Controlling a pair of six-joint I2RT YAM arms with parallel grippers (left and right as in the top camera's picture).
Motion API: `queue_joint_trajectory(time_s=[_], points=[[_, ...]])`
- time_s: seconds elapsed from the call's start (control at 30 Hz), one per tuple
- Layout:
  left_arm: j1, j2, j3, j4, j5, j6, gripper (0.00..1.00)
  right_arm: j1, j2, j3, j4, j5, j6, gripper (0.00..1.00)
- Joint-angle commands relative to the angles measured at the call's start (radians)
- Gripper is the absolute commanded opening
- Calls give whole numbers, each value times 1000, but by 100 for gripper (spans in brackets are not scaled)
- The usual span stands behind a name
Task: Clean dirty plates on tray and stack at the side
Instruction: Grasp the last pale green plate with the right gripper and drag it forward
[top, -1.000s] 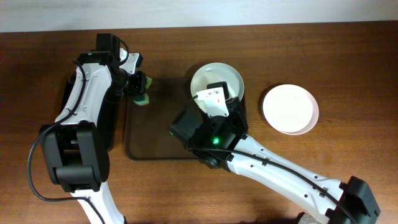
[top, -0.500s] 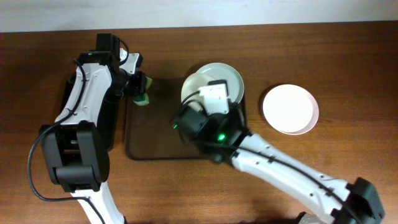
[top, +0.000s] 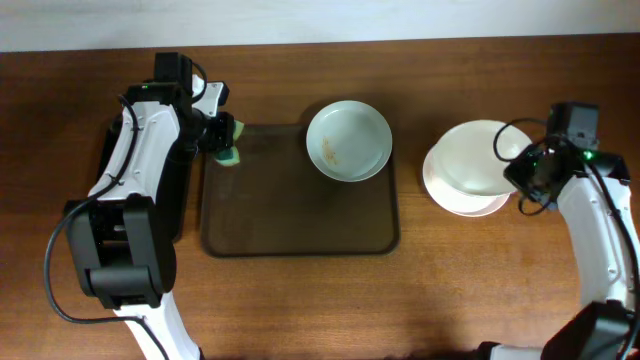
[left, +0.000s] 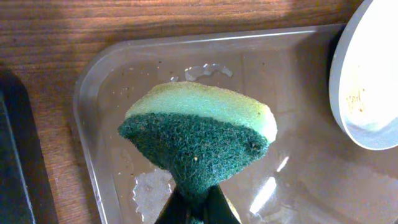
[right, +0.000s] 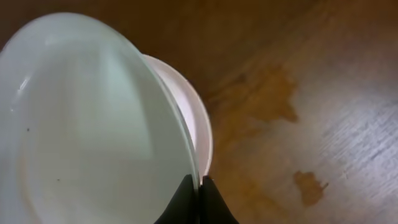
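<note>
Plates (top: 348, 140) were smooth, glossy white (ceramic-looking). Tray (top: 290, 228) was glossy brown plastic. Sponge (left: 199, 130) was soft foam with a rough green scourer face. Bench (top: 300, 310) was wood-grain, satin.

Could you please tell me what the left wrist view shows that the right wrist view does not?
Only the left wrist view: the left gripper pinching a green sponge over the brown tray, a smeared plate on it, and a black tray at the left edge. Only the right wrist view: the right gripper pinching the rim of a white plate above a second plate. Both: the wooden table.
</note>
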Motion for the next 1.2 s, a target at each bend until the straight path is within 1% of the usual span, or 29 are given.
queue_joint_trajectory(time_s=[0.0, 0.03, 0.13, 0.17, 0.2, 0.23, 0.3, 0.33, 0.37, 0.43, 0.47, 0.57, 0.63, 0.67, 0.73, 0.83, 0.9, 0.97, 1.0, 1.1, 1.13, 1.17], points=[[0, -1, 5, 14, 4, 19, 1, -6, 47, -66, 84, -9, -7, 4], [0, -1, 5, 14, 4, 19, 1, -5, 87, -79, 114, -9, -7, 4], [0, -1, 5, 15, 4, 19, 1, -5, 184, -79, 128, -10, -6, 4], [0, -1, 5, 16, 4, 19, 1, -5, 219, -79, 135, -18, -6, 14], [0, -1, 5, 17, 4, 19, 1, -5, 228, -79, 136, -21, -7, 31], [0, -1, 5, 19, 4, 19, 1, -5, 226, -77, 136, -35, -7, 42], [0, -1, 5, 23, 4, 19, 1, -5, 208, -47, 134, -141, -63, 47], [0, -1, 5, 23, 4, 19, 1, 0, 183, 2, 106, -202, -86, 48], [0, -1, 5, 23, 4, 19, 1, 18, 159, 58, 67, -204, -97, 49], [0, -1, 5, 23, 4, 19, 1, 85, 143, 164, 12, -200, -109, 50], [0, -1, 5, 23, 4, 19, 1, 137, 143, 202, 11, -200, -103, 50], [0, -1, 5, 23, 4, 19, 1, 332, 179, 210, 80, -199, -11, 50], [0, -1, 5, 23, 4, 19, 1, 415, 226, 210, 115, -193, 63, 49], [0, -1, 5, 23, 4, 19, 1, 469, 285, 210, 146, -193, 116, 46], [0, -1, 5, 23, 4, 19, 1, 520, 378, 210, 191, -193, 170, 41], [-2, -1, 5, 23, 4, 19, 1, 566, 479, 210, 213, -187, 240, 29], [-6, -1, 5, 23, 4, 19, 1, 573, 527, 210, 214, -187, 270, 24], [-9, -1, 5, 23, 3, 19, 1, 575, 539, 210, 211, -235, 272, 8], [-9, -1, 5, 23, 3, 19, 1, 590, 539, 210, 198, -270, 271, 4], [-9, -1, 5, 23, 3, 19, 1, 679, 534, 210, 153, -324, 263, 4], [-9, -1, 5, 23, 3, 19, 1, 703, 527, 211, 147, -324, 259, 9], [-9, -1, 5, 23, 3, 19, 1, 708, 512, 214, 145, -328, 221, 20]])
